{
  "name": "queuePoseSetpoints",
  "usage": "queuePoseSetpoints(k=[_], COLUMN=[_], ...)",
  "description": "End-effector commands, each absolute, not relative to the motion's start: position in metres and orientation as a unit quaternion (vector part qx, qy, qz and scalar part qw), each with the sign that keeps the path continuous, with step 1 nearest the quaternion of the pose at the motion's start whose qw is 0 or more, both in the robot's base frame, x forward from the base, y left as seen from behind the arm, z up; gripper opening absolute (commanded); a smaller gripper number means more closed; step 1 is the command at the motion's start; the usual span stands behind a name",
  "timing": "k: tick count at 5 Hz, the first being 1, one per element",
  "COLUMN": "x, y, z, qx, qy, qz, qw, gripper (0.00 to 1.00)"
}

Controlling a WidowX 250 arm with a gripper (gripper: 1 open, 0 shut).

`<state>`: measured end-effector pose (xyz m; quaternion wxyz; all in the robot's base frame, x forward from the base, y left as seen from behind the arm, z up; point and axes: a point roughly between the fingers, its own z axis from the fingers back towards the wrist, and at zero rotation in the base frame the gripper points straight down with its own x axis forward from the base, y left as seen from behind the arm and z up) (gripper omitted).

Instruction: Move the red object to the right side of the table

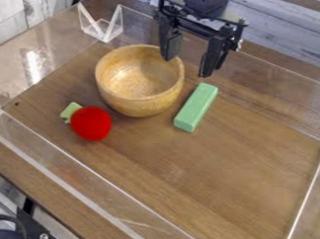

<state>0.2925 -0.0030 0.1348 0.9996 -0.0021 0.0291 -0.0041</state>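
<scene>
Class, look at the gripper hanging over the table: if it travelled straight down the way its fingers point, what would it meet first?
Probably the far rim of the wooden bowl, or bare table between it and the green block; depth is unclear. The open gripper is nowhere near the red object.

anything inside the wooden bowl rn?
The wooden bowl looks empty: bare wood on the visible inner wall and floor. The near rim hides the inside of the near wall. The red object sits outside it on the table.
</scene>
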Motion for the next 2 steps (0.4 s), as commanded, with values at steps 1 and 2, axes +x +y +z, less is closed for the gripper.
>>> queuePoseSetpoints(k=[1, 2], x=[0.276, 0.250], y=[0.007, 0.026], z=[0.128, 0.120], qx=[-0.008, -0.010], qy=[0.036, 0.043], qz=[0.007, -0.002], qw=[0.999, 0.999], gripper=[1.00, 1.00])
